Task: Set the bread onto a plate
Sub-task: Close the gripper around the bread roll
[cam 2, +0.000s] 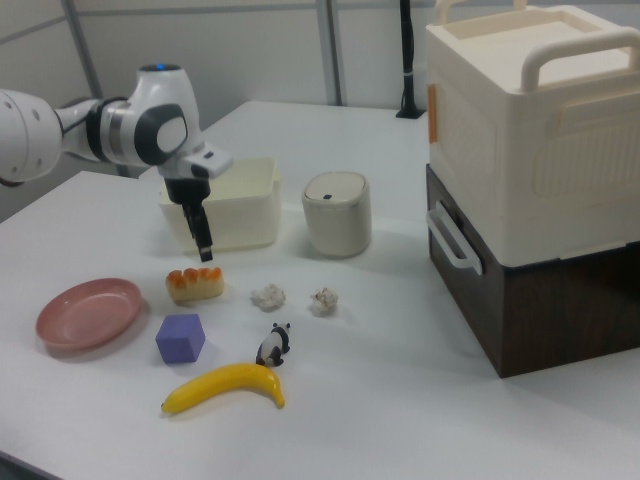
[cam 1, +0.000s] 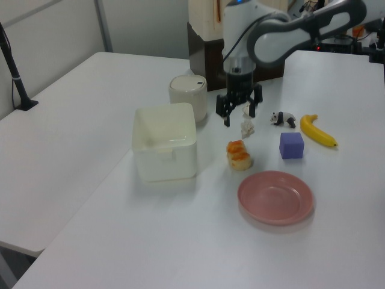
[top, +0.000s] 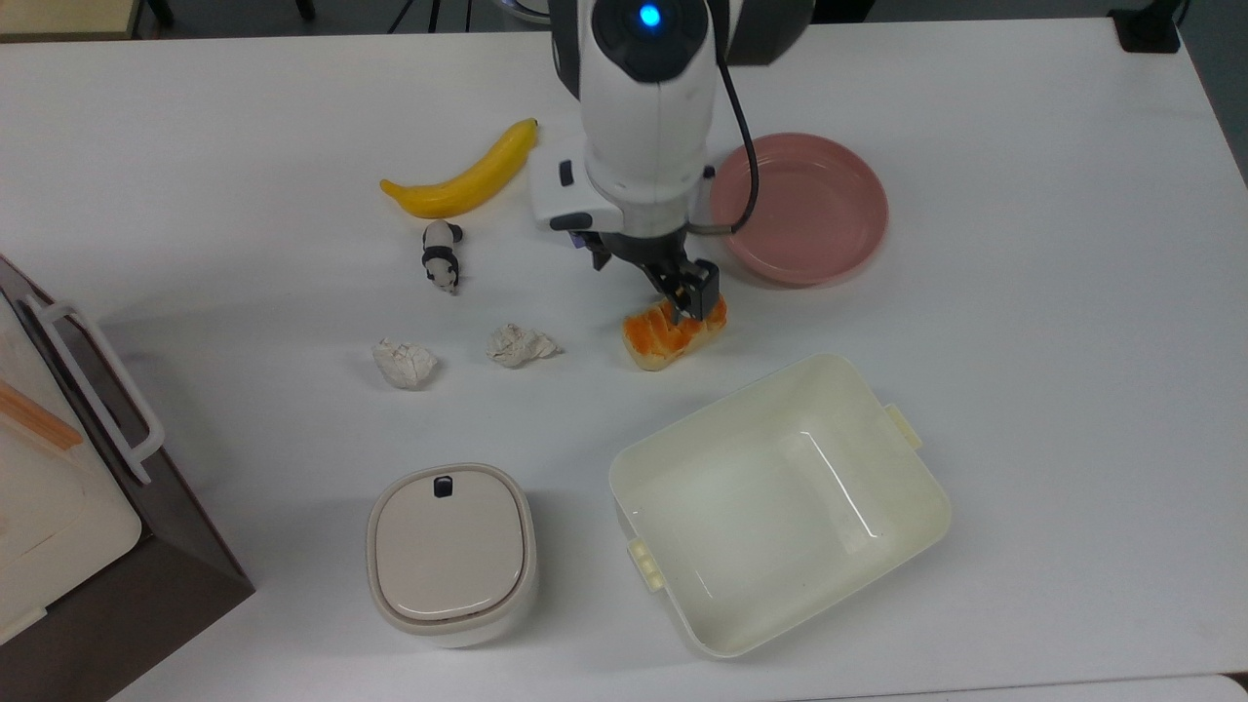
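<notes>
The bread (top: pixel 663 339), a small orange-brown roll, lies on the white table in the middle of the top view. It also shows in the left view (cam 1: pixel 239 154) and the right view (cam 2: pixel 196 283). My gripper (top: pixel 673 288) hangs just above the roll's far end and holds nothing. In the left view the gripper (cam 1: pixel 242 118) has its black fingers spread open, and in the right view the gripper (cam 2: pixel 205 250) points straight down. The pink plate (top: pixel 799 208) (cam 1: pixel 275 197) sits bare to the top view's right of the arm, apart from the bread (cam 2: pixel 88 312).
A cream tub (top: pixel 682 419) stands just in front of the bread. A lidded bin (top: pixel 450 553), two paper balls (top: pixel 405 363) (top: pixel 520 344), a panda figure (top: pixel 441 255) and a banana (top: pixel 463 175) lie to the top view's left. A purple cube (cam 1: pixel 292 145) sits under the arm. Stacked boxes (top: pixel 58 487) fill the top view's left edge.
</notes>
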### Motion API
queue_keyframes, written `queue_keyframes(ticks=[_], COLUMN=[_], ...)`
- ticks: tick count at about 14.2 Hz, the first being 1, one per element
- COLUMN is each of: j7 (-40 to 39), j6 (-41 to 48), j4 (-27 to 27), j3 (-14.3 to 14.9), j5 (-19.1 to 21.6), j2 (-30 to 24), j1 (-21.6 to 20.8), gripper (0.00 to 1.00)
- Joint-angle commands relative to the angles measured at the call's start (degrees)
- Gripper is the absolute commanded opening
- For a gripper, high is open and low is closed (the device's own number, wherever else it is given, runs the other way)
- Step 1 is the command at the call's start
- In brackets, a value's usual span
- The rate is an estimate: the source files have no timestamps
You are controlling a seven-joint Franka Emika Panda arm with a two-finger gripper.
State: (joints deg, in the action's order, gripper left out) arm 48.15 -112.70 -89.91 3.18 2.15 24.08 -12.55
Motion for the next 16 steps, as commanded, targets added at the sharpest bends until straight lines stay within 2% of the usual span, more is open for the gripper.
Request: queue_keyframes(ticks=[1, 3, 6, 7, 9, 10, 11, 12, 16], j7=[9.1, 11.6, 12.1, 12.1, 11.8, 11.5, 11.4, 11.3, 3.6], j6=[-6.5, -11.7, -13.9, -15.5, -15.9, -15.9, -15.9, -15.9, -13.0], j4=[-4.7, -7.4, -7.8, -7.9, -7.8, -7.8, -7.7, -7.7, -7.8], j3=[-1.4, -1.8, -2.8, -2.8, -2.8, -2.8, -2.8, -2.8, -2.8], j5=[1.0, 1.0, 0.7, 0.6, 0.4, 0.3, 0.2, 0.1, 0.1], j2=[1.1, 1.5, 3.9, 4.0, 4.0, 4.0, 4.0, 4.0, 2.8], j1=[-0.2, -0.3, -1.6, -1.7, -1.5, -1.4, -1.2, -1.2, -1.4], gripper=[1.00, 1.00, 1.00, 0.96, 0.51, 0.37, 0.28, 0.24, 0.24])
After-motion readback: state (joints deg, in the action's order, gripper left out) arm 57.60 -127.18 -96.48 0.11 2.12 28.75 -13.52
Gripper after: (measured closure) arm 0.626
